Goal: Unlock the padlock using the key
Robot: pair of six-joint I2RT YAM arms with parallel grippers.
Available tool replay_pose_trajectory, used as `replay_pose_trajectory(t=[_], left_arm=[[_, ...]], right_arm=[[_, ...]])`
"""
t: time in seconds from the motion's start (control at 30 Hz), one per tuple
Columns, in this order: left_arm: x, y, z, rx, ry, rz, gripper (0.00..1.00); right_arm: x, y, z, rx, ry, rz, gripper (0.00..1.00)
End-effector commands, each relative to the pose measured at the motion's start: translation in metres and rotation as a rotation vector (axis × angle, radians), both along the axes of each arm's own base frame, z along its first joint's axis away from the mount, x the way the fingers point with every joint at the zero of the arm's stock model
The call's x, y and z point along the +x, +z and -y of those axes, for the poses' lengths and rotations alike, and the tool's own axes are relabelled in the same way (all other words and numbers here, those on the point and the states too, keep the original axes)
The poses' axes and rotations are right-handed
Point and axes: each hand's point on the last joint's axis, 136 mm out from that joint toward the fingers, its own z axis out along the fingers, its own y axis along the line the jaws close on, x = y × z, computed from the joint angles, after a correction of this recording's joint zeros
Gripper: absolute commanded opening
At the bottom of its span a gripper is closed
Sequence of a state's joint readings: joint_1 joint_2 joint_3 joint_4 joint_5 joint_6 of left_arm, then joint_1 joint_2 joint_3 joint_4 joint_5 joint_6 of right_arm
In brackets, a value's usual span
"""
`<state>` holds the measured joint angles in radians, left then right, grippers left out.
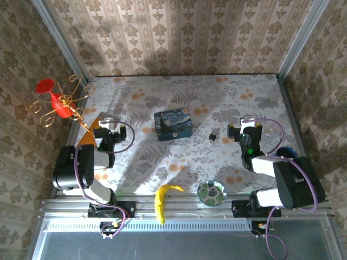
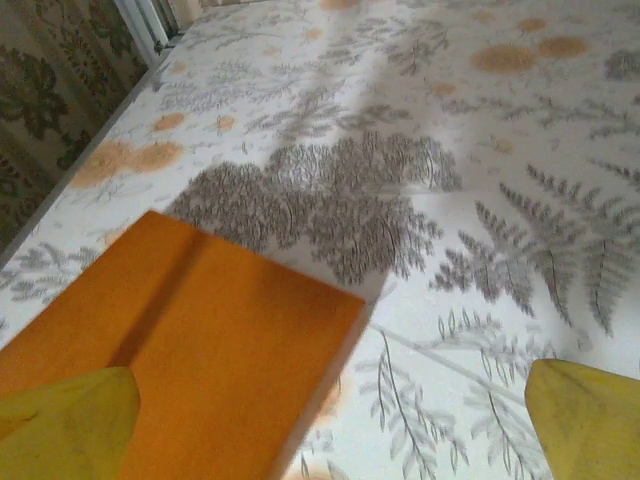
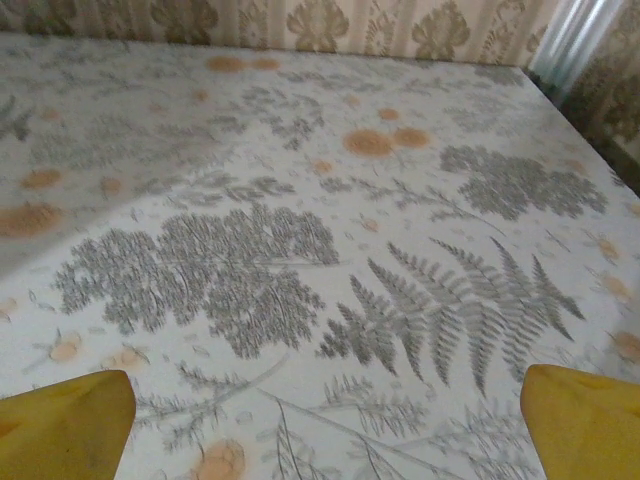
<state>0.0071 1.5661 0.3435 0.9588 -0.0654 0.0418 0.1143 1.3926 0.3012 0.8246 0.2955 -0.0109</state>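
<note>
At the near edge, behind both grippers, a yellow banana point(image 1: 162, 199) lies between the 2 arm bases. A patterned green bowl point(image 1: 211, 193) sits to the banana's right, back and to the left of the right gripper point(image 1: 243, 130). A blue object point(image 1: 287, 153) peeks from under the right arm, behind and to the right of that gripper; what it is I cannot tell.

The right gripper hangs spread wide over bare fern-printed tablecloth point(image 3: 300, 250). Its 2 yellow fingertips point(image 3: 65, 425) sit at the bottom corners of the wrist view, with nothing between them. The padlock point(image 1: 213, 136), small and dark with a silvery part, lies on the cloth near this gripper, to its left and apart from it.

The left gripper point(image 2: 325, 430) is spread just as wide and holds nothing. An orange block point(image 2: 220, 340) lies flat on the cloth beneath and just ahead of its left fingertip, reaching toward the middle of the gap. Whether the finger touches it I cannot tell.

A blue starry-night box point(image 1: 173, 125) sits between the 2 grippers, about level with them and left of the padlock. Farthest out, ahead and to the left of the left gripper, a red vase point(image 1: 51, 97) stands beside a gold wire stand point(image 1: 68, 105) at the left wall.
</note>
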Motion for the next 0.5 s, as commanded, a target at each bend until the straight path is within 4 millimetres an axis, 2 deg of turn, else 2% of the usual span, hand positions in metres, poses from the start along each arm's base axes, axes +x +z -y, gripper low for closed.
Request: replay_pose_trajectory(t=[0.0, 0.1, 0.2, 0.47], left_arm=[[0.009, 0.015, 0.012, -0.037, -0.076, 0.034, 1.0], [0.009, 0.015, 0.013, -0.034, -0.08, 0.035, 1.0], [0.01, 0.014, 0.022, -0.022, -0.13, 0.029, 1.0], [0.012, 0.014, 0.023, -0.019, -0.131, 0.02, 1.0]], right_arm=[[0.017, 0.008, -0.007, 0.051, 0.065, 0.101, 1.0], [0.023, 0.0, -0.005, 0.078, 0.079, 0.047, 1.0], [0.03, -0.003, 0.009, 0.125, 0.024, 0.008, 1.0], [0.03, -0.003, 0.009, 0.121, 0.025, 0.013, 1.0]])
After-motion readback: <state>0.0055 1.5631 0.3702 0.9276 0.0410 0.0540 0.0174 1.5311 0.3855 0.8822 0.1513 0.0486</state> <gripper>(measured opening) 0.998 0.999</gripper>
